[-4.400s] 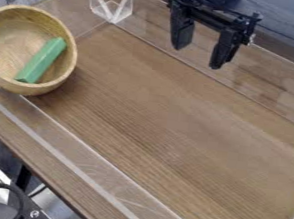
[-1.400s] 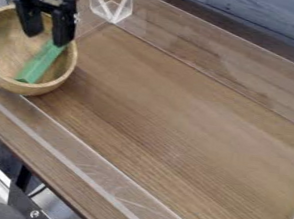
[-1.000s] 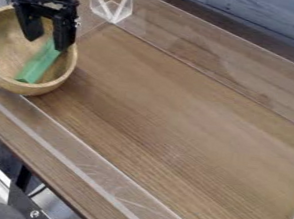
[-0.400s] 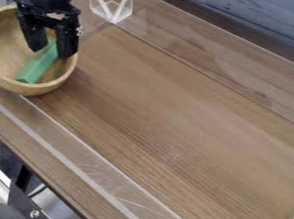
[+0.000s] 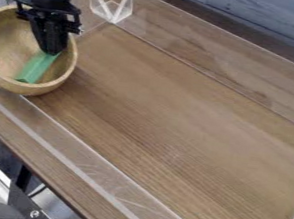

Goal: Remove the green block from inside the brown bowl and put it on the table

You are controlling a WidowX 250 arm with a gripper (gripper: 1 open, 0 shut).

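The brown bowl [image 5: 2, 45] sits at the table's [image 5: 176, 115] far left corner. The green block [image 5: 36, 69] lies slanted inside it, against the right side of the bowl. My black gripper [image 5: 47, 46] points straight down into the bowl. Its two fingers are drawn together on the block's upper end, which they hide. The lower half of the block shows below the fingertips and still rests on the bowl's inside.
A clear plastic folded piece [image 5: 111, 6] stands at the back edge, just right of the gripper. A clear edging strip [image 5: 65, 142] runs along the table's front edge. A wide stretch of wood-grain tabletop lies to the right of the bowl.
The gripper came from the back right to above the bowl and lowered into it. In the last half second its open fingers closed together on the block's upper end.
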